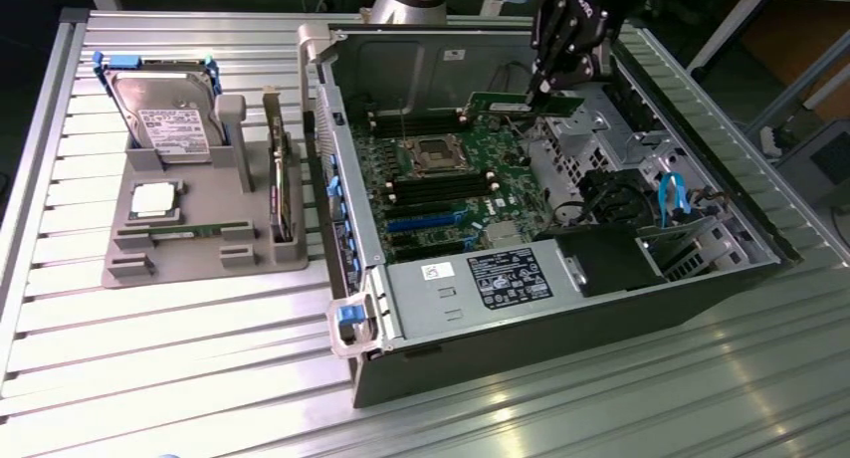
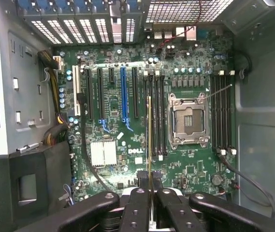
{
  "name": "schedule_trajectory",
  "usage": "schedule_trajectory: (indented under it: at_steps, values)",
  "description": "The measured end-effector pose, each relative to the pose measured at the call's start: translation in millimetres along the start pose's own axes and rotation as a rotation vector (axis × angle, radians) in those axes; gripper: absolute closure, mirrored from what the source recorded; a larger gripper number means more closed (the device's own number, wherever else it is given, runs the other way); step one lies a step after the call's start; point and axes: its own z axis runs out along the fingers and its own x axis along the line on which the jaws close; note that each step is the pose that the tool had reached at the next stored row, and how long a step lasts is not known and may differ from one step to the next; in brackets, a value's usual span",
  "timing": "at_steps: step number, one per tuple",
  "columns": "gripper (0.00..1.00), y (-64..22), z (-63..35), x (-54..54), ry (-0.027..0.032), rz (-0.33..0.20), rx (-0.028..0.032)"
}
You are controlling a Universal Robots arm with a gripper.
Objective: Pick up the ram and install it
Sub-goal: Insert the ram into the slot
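One ram stick (image 2: 149, 137) is pinched edge-on in the closed jaws of the gripper (image 2: 149, 182) above the motherboard (image 2: 113, 125), its long axis parallel to the black memory slots (image 2: 157, 116) beside the CPU socket (image 2: 188, 121)

The gripper (image 2: 149, 193) gripped the ram (image 2: 149, 140) between its fingers, the stick seen edge-on as a thin line over the motherboard (image 2: 127, 140); it ran parallel to the black memory slots (image 2: 157, 116), just beside the empty processor socket (image 2: 188, 121); a blue expansion slot (image 2: 123, 96) and a silver heatsink (image 2: 103, 153) lay beyond the ram from the socket.
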Motion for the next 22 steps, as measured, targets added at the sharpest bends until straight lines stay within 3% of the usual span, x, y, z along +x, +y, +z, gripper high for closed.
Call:
schedule_trajectory:
  at_steps: [22]
  values:
    - [0.89,-0.2,6.8,0.4,0.0000,0.000,0.0000]
